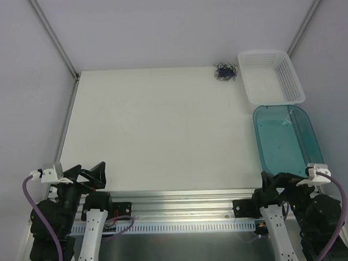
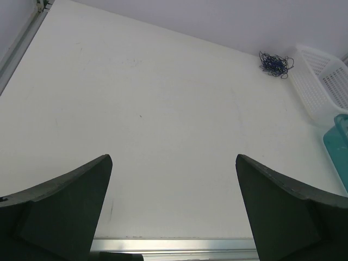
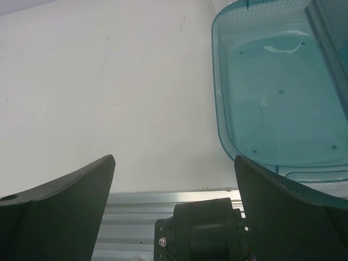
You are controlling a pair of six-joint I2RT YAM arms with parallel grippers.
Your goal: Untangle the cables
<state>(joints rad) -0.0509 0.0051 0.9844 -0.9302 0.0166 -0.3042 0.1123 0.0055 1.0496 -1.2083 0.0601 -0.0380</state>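
Cables point(image 1: 224, 71) lie wadded at the table's point(image 1: 163, 137) far edge, seemingly nearer the right gripper point(image 3: 174, 160) than the left gripper point(image 2: 174, 157); both spread wide, empty.

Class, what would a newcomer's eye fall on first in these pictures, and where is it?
A small dark wad of cables lies alone at the far edge of the white table, just left of a white basket. Nearer, on the right, sits an empty teal tray. The left tool and right tool stand open at the near edge.
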